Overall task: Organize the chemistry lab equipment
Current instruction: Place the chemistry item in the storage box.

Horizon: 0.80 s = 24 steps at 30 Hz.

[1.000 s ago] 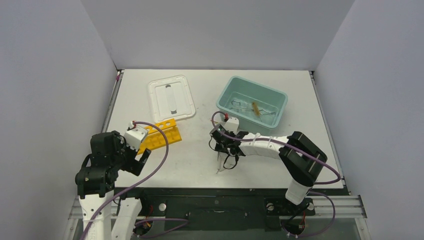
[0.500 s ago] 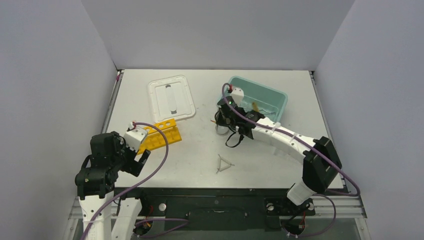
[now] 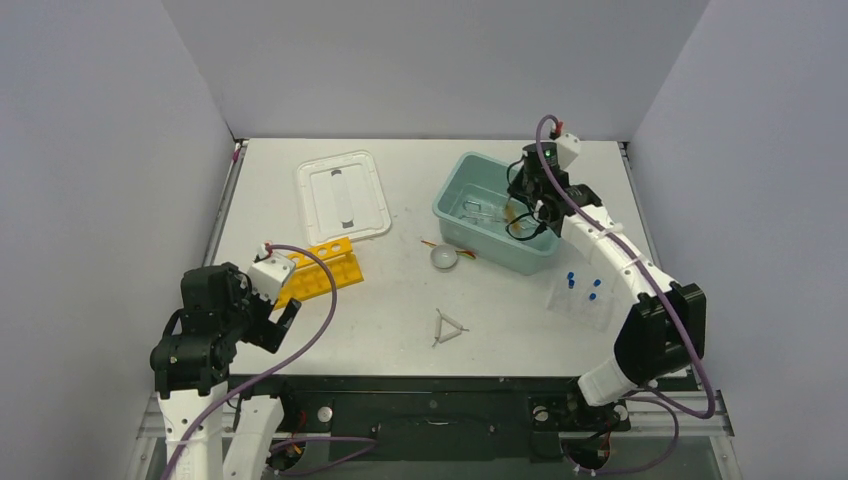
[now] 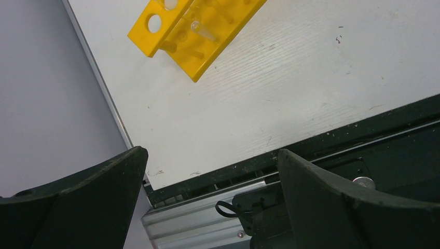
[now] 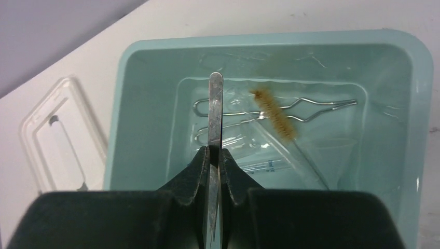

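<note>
Now, right wrist: right gripper (image 5: 214,155) clenched on metal strip (image 5: 216,106), above tub (image 5: 155,67)
top only: vials (image 3: 583,289), wire triangle (image 3: 449,327)
left wrist: left gripper (image 4: 212,171) released, rack (image 4: 192,31) beyond

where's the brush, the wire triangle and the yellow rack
brush (image 5: 275,113): right wrist view, on the tan bristles
wire triangle (image 3: 438,328): top view, on its left side
yellow rack (image 3: 325,270): top view, on the holed top plate
</note>
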Available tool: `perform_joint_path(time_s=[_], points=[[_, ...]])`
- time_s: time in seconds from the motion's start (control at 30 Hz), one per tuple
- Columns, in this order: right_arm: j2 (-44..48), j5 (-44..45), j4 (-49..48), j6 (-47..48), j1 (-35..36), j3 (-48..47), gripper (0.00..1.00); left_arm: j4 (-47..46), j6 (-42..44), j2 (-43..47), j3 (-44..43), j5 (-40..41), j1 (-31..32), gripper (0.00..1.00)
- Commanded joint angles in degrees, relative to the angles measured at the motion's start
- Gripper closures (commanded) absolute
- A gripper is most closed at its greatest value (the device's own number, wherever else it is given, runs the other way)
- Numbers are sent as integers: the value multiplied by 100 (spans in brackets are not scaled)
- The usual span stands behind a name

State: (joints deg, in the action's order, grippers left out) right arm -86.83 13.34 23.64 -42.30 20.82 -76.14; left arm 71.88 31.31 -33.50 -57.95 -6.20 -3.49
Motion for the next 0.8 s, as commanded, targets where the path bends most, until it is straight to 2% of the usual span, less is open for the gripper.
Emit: perform_joint_path(time_s=[0.0, 0.3, 0.4, 0.53, 0.6, 0.77], points=[[-377, -115, -233, -154, -300, 326, 100, -46, 41, -66, -179, 3, -22, 3], [-933, 203, -535, -870, -386, 696, 100, -77, 9, -110, -131, -26, -21, 3], [-986, 221, -865, -1220, -386, 806, 83, -65, 7, -107, -155, -11, -21, 3], [-1081, 138, -873, -1276, -363, 588, 67, 3, 49, -104, -172, 21, -21, 3], [-1003, 202, -769, -1116, -295, 413, 62, 34, 66, -104, -176, 28, -21, 3], [-284, 535, -653, -623, 94, 512, 57, -23, 30, -130, -158, -7, -21, 3]])
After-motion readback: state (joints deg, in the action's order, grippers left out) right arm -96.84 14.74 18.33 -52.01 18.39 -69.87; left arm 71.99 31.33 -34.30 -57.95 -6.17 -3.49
